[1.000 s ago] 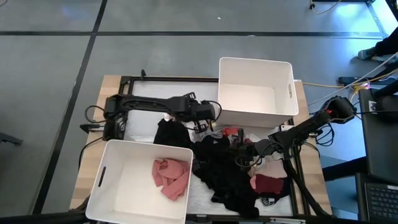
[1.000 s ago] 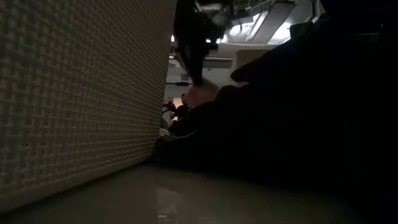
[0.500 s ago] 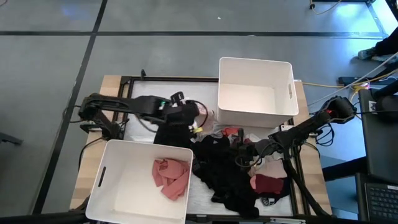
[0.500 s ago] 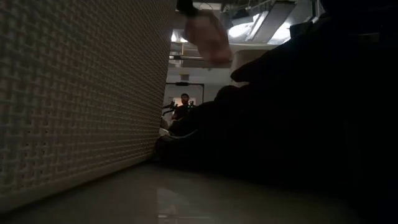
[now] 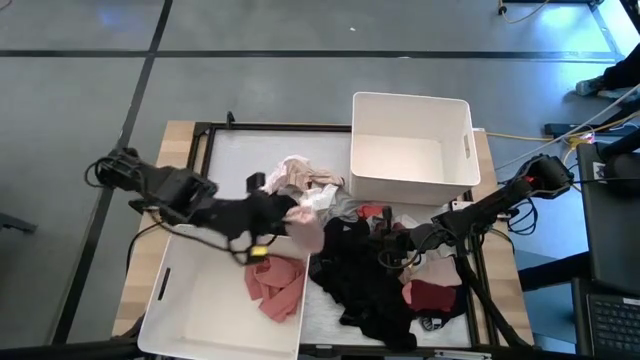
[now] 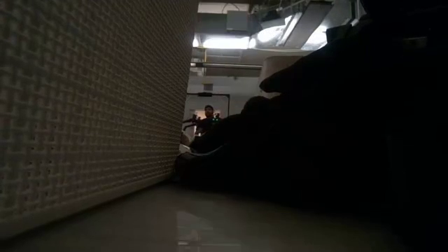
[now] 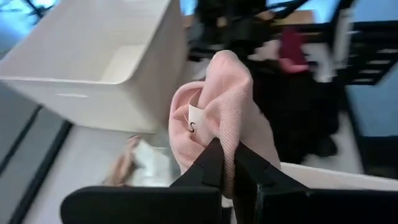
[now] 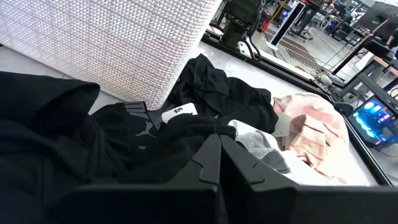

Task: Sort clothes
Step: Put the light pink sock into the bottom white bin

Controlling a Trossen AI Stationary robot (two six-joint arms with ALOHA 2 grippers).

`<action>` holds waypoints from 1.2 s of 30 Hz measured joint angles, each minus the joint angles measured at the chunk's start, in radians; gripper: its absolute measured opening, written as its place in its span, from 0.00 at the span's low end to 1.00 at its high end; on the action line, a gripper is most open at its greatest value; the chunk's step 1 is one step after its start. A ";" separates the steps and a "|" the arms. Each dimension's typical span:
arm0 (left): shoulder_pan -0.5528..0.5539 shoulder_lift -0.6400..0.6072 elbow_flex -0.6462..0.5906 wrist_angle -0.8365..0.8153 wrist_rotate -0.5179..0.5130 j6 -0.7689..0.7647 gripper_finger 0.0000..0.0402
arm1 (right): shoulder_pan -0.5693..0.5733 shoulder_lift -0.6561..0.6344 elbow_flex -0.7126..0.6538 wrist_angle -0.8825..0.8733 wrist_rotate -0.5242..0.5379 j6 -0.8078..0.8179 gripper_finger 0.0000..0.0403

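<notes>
My left gripper (image 5: pixel 285 215) hangs over the far rim of the near-left white bin (image 5: pixel 200 310), shut on a pale pink garment (image 5: pixel 308 232) (image 7: pixel 227 106). A darker pink garment (image 5: pixel 275 285) lies inside that bin. The other clothes lie on the table: a black heap (image 5: pixel 360 275), a maroon piece (image 5: pixel 432 296) and a white and beige heap (image 5: pixel 305 180). My right gripper (image 5: pixel 392 245) (image 8: pixel 221 146) is shut, low at the black heap. My left gripper pinches a bunched fold of the pale pink garment (image 7: pixel 217 140) between its two fingers, slanting down from the table's left. The cloth bulges out past the fingertips, a white label (image 7: pixel 194 121) showing, and is lifted clear of the table. My right gripper: whether its shut tips touch the black clothes (image 8: pixel 155 140), I cannot tell.
A second white bin (image 5: pixel 410 150) stands at the far right with nothing showing inside. In the low view the near bin's mesh wall (image 6: pixel 84 105) fills the left and dark clothes (image 6: pixel 336 140) the right. A person (image 6: pixel 208 112) stands far behind.
My left gripper has swung from beside the far-right bin toward the table's left and near edge, rising and tipping up, shut on the pale pink garment all the while. The garment has come up clear of the heap and left the low view.
</notes>
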 joint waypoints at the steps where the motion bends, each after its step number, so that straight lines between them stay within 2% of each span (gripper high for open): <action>1: -0.025 -0.006 0.000 0.000 0.001 -0.015 0.01 | 0.000 0.000 0.000 0.000 0.000 0.000 0.01; 9: -0.203 -0.014 -0.004 0.002 0.003 -0.175 0.02 | 0.000 0.000 0.000 0.000 -0.001 0.000 0.01; 16: -0.305 -0.010 -0.089 0.005 0.003 -0.329 0.02 | 0.000 0.000 0.000 0.000 -0.002 0.000 0.01; 29: -0.338 -0.010 -0.325 0.012 -0.003 -0.671 0.04 | 0.000 0.000 0.000 -0.003 -0.002 0.009 0.01; 36: -0.319 -0.010 -0.420 0.007 -0.002 -0.749 0.09 | 0.000 0.000 0.000 -0.003 -0.003 0.019 0.01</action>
